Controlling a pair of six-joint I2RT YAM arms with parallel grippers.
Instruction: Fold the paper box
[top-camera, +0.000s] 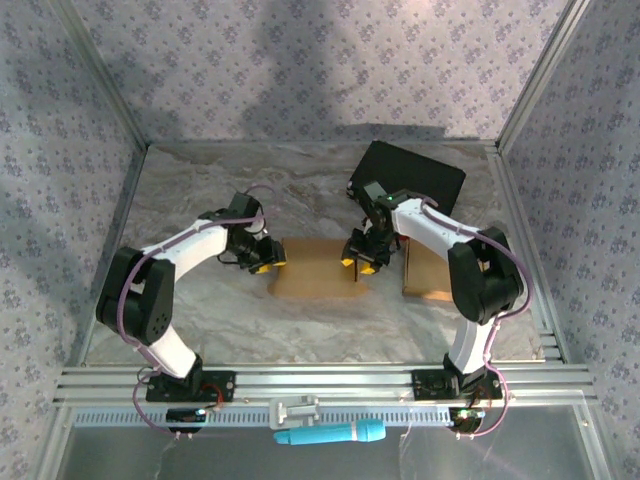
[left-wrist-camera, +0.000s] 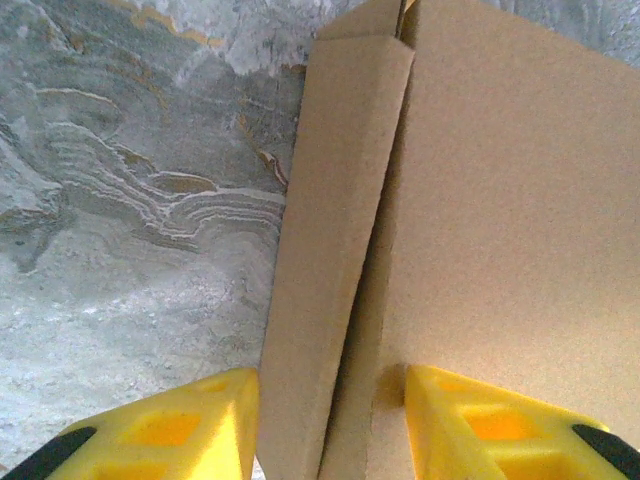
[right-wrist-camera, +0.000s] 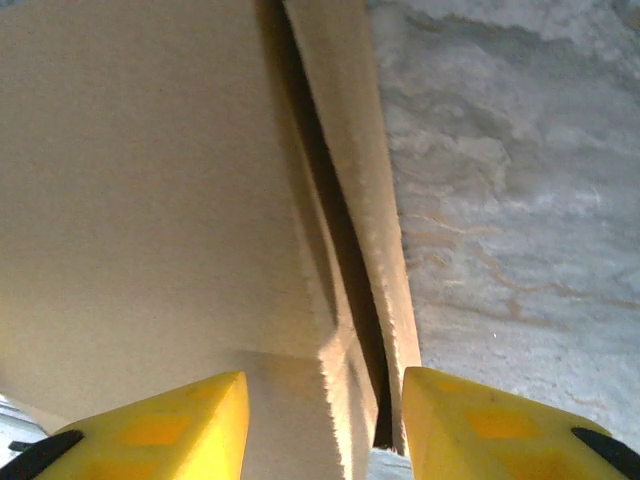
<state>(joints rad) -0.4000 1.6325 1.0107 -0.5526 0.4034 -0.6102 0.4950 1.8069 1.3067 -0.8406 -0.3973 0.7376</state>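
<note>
The paper box (top-camera: 315, 268) is a flat brown cardboard blank lying on the marble table between the arms. My left gripper (top-camera: 268, 258) is at its left end, and in the left wrist view its yellow fingers (left-wrist-camera: 200, 425) straddle the raised left flap (left-wrist-camera: 330, 220). That left gripper (left-wrist-camera: 330, 420) is open, with one finger touching the flap's outer face. My right gripper (top-camera: 358, 262) is at the right end. In the right wrist view it (right-wrist-camera: 323, 420) is open astride the raised right flap (right-wrist-camera: 385, 250), with the main panel (right-wrist-camera: 150, 200) to the left.
A second piece of brown cardboard (top-camera: 425, 272) lies right of the right gripper, and a black box (top-camera: 410, 175) sits at the back right. A blue tool (top-camera: 330, 434) lies on the front rail. Patterned walls close in the table.
</note>
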